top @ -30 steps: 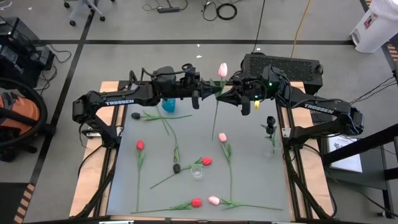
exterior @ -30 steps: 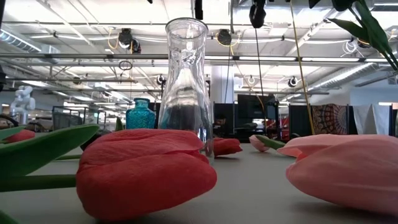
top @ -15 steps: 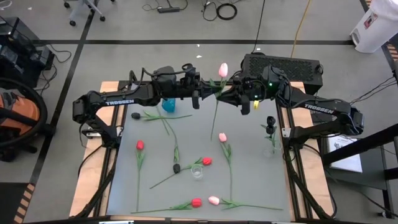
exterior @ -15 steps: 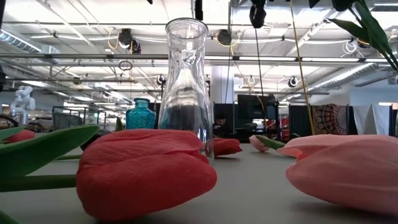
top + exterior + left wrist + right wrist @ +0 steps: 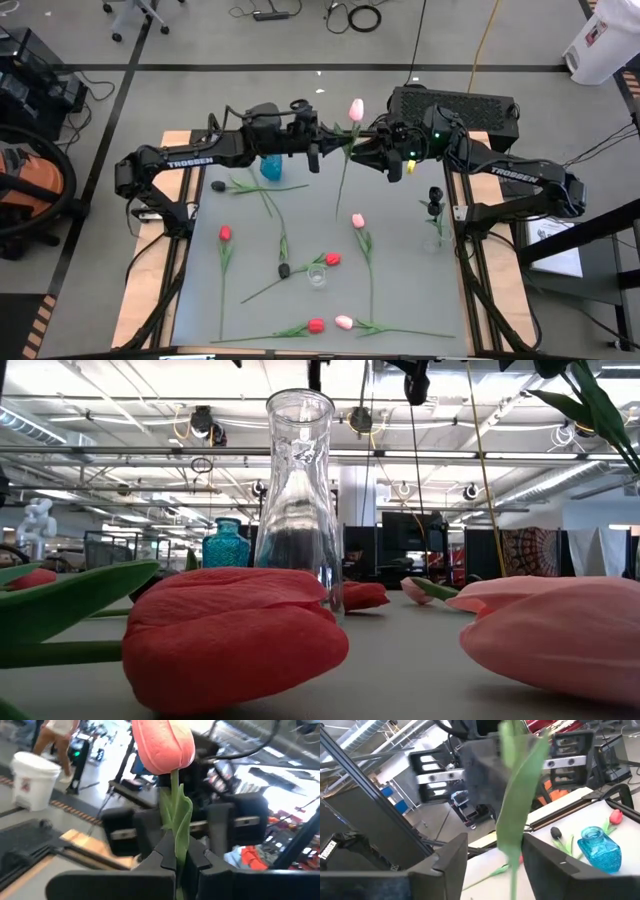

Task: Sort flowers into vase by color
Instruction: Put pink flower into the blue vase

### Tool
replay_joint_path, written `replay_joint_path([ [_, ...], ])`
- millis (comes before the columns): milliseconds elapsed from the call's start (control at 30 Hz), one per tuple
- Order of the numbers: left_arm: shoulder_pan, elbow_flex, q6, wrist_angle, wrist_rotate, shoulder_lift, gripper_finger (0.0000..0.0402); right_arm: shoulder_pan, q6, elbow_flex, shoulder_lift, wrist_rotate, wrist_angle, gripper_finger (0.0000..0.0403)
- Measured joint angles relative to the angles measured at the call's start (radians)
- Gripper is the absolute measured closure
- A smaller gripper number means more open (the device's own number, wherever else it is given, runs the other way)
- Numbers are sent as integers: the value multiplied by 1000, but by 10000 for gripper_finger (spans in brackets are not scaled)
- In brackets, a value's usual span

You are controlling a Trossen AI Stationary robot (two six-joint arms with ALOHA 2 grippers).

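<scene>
A pink tulip (image 5: 356,108) stands upright in the air over the table's far middle, its long stem (image 5: 343,180) hanging down. My left gripper (image 5: 327,148) is shut on it just below the head. My right gripper (image 5: 366,152) faces it from the right, open, with the stem's leaf (image 5: 517,815) between its fingers; whether they touch it I cannot tell. A teal vase (image 5: 271,168) stands at the far left, a clear vase (image 5: 317,275) mid-table, and a vase with black tulips (image 5: 436,212) at the right edge. My left gripper pinches the tulip's stem and leaf (image 5: 179,837) between its two fingers, a short way below the pink head (image 5: 162,745). The fingers come level from the table's left and lie across the stem. The flower stays upright, head above the fingers, stem hanging below.
Loose tulips lie flat on the table: red ones (image 5: 225,233) (image 5: 332,258) (image 5: 316,325), pink ones (image 5: 357,220) (image 5: 343,322), black ones (image 5: 218,185) (image 5: 284,270). In the low view a red head (image 5: 235,635) and a pink head (image 5: 555,635) lie close in front of the clear vase (image 5: 300,490).
My right gripper has opened and let go of the pink tulip's stem. My left gripper has kept its hold, and the flower remains upright between the two grippers, shifted only slightly toward the table's left.
</scene>
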Motion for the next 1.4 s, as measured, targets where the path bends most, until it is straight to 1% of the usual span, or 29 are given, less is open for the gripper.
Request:
replay_joint_path([
  [167, 36, 0, 27, -81, -3, -41, 400, 0, -7, 0, -15, -1, -15, 212],
  [400, 86, 0, 102, -207, -34, -113, 400, -1, -14, 0, -28, -3, -62, 211],
  [567, 119, 0, 158, -311, -93, -175, 400, -3, -35, 0, -31, -3, -65, 211],
  [867, 168, 0, 244, -469, -168, -306, 400, -3, -54, 0, -31, -2, -68, 211],
  [1067, 187, 0, 303, -566, -249, -398, 400, -3, -64, 0, -31, -2, -68, 211],
  [1267, 187, 0, 341, -676, -382, -495, 400, -3, -64, 0, -31, 2, -73, 211],
  [1400, 187, 0, 365, -730, -438, -566, 400, -3, -64, 0, -31, 2, -76, 211],
])
